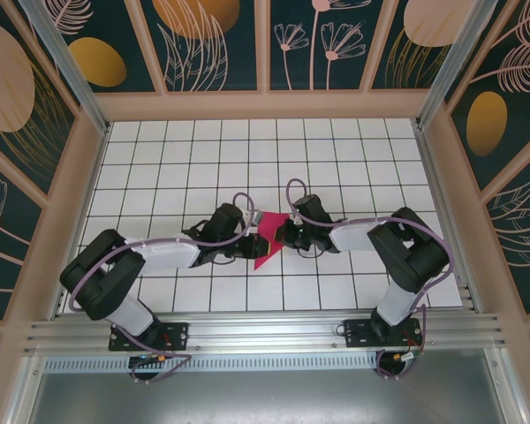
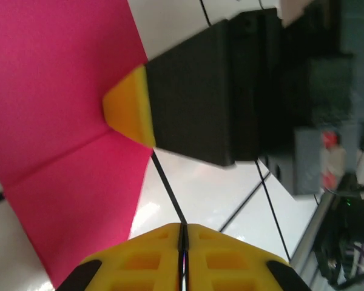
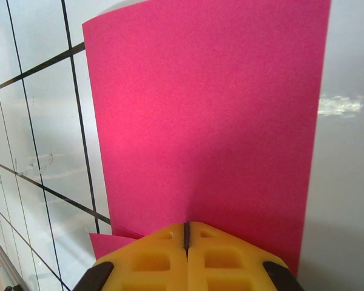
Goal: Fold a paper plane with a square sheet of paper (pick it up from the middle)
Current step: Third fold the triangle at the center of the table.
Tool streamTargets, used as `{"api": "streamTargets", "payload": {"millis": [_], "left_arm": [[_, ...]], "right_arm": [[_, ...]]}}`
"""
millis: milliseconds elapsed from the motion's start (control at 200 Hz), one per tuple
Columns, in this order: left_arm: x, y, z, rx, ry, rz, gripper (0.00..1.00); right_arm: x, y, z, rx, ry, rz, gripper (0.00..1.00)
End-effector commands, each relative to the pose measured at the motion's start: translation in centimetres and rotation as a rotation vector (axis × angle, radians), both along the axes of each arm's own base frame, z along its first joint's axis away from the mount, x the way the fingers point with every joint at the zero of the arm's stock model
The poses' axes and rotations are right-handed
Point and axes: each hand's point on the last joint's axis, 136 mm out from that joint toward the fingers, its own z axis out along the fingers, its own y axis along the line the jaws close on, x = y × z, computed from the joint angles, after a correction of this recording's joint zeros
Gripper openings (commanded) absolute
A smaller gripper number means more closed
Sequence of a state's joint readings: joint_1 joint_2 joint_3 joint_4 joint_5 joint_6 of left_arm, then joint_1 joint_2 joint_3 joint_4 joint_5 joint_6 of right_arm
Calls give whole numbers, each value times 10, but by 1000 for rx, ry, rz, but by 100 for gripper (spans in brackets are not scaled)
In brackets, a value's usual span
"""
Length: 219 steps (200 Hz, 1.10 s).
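One square sheet of paper [image 1: 268, 243] is lying in the middle of the white gridded desk [image 1: 177, 150], and two arms are reaching in to it, one from each side. In the top view, the left claw [image 1: 250, 248] is sitting at the sheet's left edge. The right claw [image 1: 283, 231] is sitting at its upper right edge.

The right claw [image 3: 186, 225] is gripping the sheet. Its two yellow fingers are pressing together, and the magenta paper [image 3: 212, 121] is coming straight out from between them. A small pink flap is poking out beside the fingers, at the sheet's lower left corner.

From the left wrist, the sheet [image 2: 54, 121] is showing one crease running across it. The yellow tip of the right claw [image 2: 130, 112] is touching the sheet at the end of that crease. The left claw [image 2: 183, 229] is sitting closed just beside the sheet's right edge, with only a thin slit between its fingers. No paper is showing in that slit.
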<state>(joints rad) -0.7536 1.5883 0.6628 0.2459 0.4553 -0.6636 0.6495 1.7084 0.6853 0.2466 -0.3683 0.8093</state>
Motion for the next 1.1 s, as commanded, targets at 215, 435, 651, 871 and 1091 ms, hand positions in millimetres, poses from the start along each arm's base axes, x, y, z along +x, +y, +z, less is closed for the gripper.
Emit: {"api": "streamTargets", "payload": {"millis": [215,435,651,871,1091], "left_arm": [[9,20,-43,163,25,84,6],[2,29,-61,213,53,78,4],[2,28,-61,208,51,68,3],[-2,30,-72,241,74,50,2],[-8,38,-78,276,78,36,0]], "right_arm": [[7,4,17,20,-54,11,0],[4,-1,46,67,-118,-10,1],[-18,-2,37,86,-75,10,2],[-24,11,15,61,-31,47,0],[-11,-9,-5,-13,-19,-17,0]]}}
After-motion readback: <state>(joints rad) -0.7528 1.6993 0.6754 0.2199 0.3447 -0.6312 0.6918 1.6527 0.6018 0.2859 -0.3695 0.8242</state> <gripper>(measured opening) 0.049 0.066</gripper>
